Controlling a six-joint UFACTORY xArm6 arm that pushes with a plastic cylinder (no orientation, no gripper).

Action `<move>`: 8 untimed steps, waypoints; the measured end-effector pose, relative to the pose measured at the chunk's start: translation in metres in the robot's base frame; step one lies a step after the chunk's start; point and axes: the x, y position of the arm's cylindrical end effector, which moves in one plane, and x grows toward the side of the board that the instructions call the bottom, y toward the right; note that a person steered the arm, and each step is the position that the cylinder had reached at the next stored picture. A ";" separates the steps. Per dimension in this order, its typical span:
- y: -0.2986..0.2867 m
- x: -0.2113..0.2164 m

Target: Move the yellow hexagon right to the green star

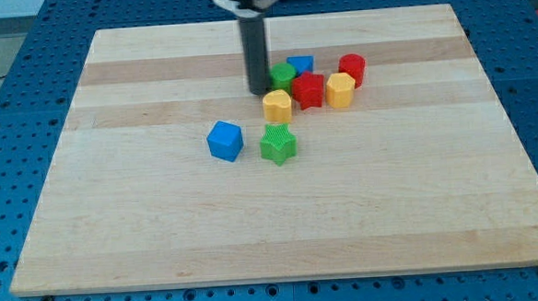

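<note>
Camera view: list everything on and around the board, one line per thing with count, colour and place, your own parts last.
Board: one, pale wood, fills most of the view.
Perforated surface: one, blue, under and around the board.
Blue cube: one, blue, left of the green star.
Green star: one, green, below the cluster, apart from it.
Yellow heart and hexagon: two, yellow; one at the cluster's lower left, one at its right.
Red star: one, red, between the yellow heart and hexagon.
Green block: one, green, shape unclear, beside the rod.
Blue block: one, blue, cluster's top, mostly hidden.
Red block: one, red, cluster's upper right.
My tip: one, dark rod, just upper left of the yellow heart.
</note>
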 end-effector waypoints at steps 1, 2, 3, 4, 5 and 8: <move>0.043 0.025; 0.051 0.035; 0.074 0.066; 0.138 0.069; 0.189 0.030; 0.077 0.077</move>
